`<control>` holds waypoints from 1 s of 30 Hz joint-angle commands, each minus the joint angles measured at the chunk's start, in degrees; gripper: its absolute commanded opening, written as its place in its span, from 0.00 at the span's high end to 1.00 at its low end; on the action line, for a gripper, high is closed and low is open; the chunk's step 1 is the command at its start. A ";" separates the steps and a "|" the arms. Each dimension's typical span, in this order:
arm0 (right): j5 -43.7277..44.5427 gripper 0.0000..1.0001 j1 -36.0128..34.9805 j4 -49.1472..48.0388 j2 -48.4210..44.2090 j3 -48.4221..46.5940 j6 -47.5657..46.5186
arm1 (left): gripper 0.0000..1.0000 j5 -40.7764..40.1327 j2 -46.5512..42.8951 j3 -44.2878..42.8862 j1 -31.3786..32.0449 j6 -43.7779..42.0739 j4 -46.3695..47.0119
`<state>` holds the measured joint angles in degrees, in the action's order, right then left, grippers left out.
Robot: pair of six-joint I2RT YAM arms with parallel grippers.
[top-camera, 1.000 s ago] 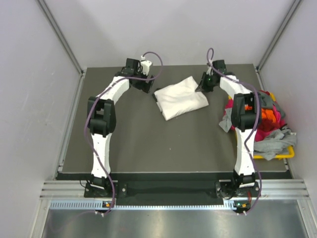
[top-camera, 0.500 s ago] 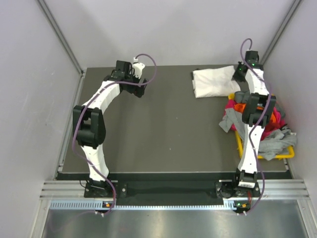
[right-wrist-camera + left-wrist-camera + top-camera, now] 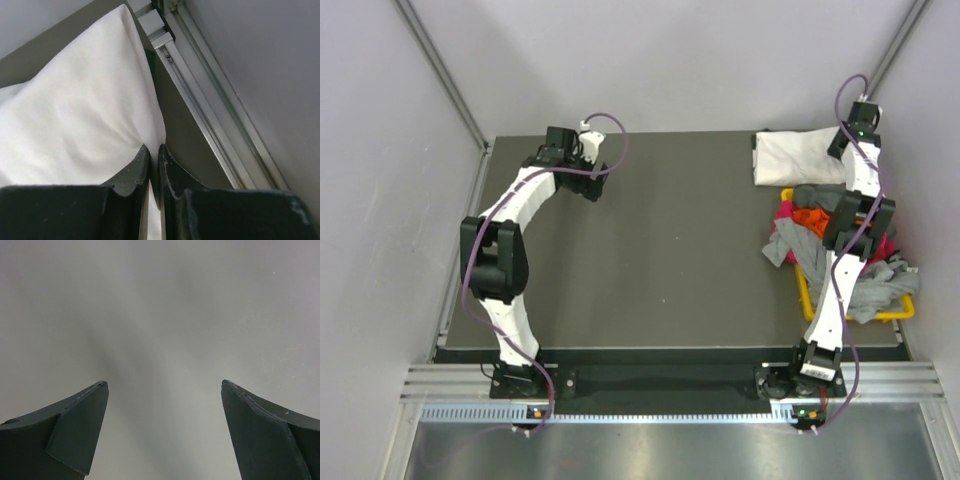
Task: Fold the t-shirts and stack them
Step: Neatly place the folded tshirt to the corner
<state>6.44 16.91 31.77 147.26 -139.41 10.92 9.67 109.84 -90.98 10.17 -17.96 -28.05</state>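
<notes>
A folded white t-shirt lies at the table's far right corner, and in the right wrist view the same white t-shirt fills the left half. My right gripper is shut on the shirt's right edge, with cloth pinched between its fingers; from above, that right gripper sits at the shirt's right end. At the far left my left gripper hangs open over bare table, and in its wrist view the left gripper holds nothing. Several more t-shirts in grey, orange and pink are heaped in the bin.
A yellow plastic bin stands at the table's right edge, overflowing with clothes. A metal rail and the grey side wall run close beside the right gripper. Grey walls enclose the table on three sides.
The right gripper has dragged the folded white shirt from the far middle of the table to the far right corner. The left arm has drawn back to the left, its gripper still open.
</notes>
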 commanded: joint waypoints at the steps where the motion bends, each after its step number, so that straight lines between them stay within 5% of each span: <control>1: 2.71 0.99 1.46 -5.48 1.10 -2.79 -3.09 | 0.01 -0.44 -3.67 0.10 -0.24 -0.50 -0.33; 3: 3.05 0.85 1.64 -7.33 1.10 -2.79 -4.58 | 0.01 -0.71 -3.76 -0.07 -0.33 -0.50 -0.60; 4: 3.49 0.64 1.64 -7.77 0.84 -2.88 -5.63 | 0.01 -0.71 -3.85 -0.16 -0.24 -0.41 -0.77; 6: 4.72 0.46 1.46 -8.48 0.05 -3.23 -6.78 | 0.01 -0.88 -3.93 -0.34 -0.33 -0.32 -1.04; 9: 7.88 0.29 1.11 -8.74 -2.23 -2.80 -9.85 | 0.01 -0.97 -4.02 -0.95 -0.24 -0.50 -1.91; 13: 8.07 0.23 -0.12 -8.48 -7.59 0.19 -14.08 | 0.01 -1.15 -4.28 -1.22 -0.24 -0.68 -2.97; 21: -2.83 0.35 -9.94 -7.69 -22.36 22.84 -15.66 | 0.01 0.17 -9.38 3.26 -0.33 -1.81 -2.98; 23: -4.41 0.50 -11.98 -7.86 -22.81 25.50 -14.96 | 0.01 -0.27 -10.34 4.75 -0.42 -1.99 -2.27; 24: -6.16 0.65 -13.64 -8.04 -22.37 27.16 -14.09 | 0.01 -0.18 -10.61 5.37 -0.59 -2.26 -2.18; 30: -16.89 0.87 -16.47 -8.21 -17.46 26.74 -11.71 | 0.01 0.61 -11.31 7.13 -1.38 -2.17 -1.92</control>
<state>-4.54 -0.82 24.08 127.13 -112.49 -2.39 9.47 101.08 -85.32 9.52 -19.49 -31.24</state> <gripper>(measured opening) 0.160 0.990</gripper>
